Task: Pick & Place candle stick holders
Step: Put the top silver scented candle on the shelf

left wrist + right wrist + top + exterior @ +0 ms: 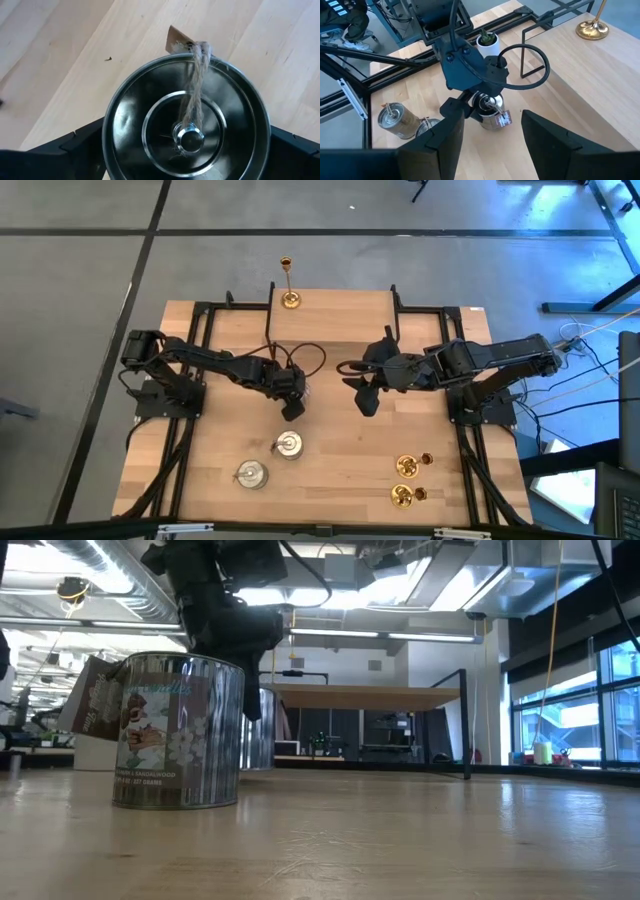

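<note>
L claw (pixel 292 408) sits mid-tabletop, fingers either side of a silvery tin holder (pixel 186 117) w/ twine and a paper tag; L wrist view shows both dark fingers (pixel 80 142) hugging its rim, so it's grasping that holder. R wrist view confirms: the tin (pixel 490 112) is under the L claw, standing on the wood. R claw (pixel 366 400) hovers near centre, a bit toward the R edge, fingers partly open & holding nothing. Two more silvery tins (pixel 287 445) (pixel 250 474) toward the near edge, L of centre. Two gold holders (pixel 408 466) (pixel 402 495) stand near the near R corner. One tall gold holder (pixel 289 285) stands upright at the far edge. Small white pot w/ plant (pixel 488 44) just beyond the L claw.
</note>
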You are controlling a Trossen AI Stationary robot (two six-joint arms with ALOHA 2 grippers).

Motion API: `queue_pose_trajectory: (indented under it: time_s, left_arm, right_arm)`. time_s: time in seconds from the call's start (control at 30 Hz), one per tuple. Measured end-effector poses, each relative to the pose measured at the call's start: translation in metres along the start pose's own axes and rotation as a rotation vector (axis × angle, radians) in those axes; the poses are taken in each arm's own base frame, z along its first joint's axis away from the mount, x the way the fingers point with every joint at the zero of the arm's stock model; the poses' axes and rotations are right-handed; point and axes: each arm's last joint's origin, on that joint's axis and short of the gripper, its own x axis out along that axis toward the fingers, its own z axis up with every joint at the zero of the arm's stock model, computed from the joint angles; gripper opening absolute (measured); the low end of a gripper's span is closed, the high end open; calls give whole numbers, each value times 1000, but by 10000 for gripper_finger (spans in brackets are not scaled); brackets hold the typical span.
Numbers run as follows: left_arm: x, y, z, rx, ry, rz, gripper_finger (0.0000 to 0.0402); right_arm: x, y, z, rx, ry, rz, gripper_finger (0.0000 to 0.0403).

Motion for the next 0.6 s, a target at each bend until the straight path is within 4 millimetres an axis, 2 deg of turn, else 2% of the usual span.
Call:
queue_pose_trajectory:
  time_s: [0.6]
  left_arm:
    - [11, 1, -5, -27, 43, 31, 392]
  right_arm:
    - [-1, 1, -1, 0, 1, -4, 204]
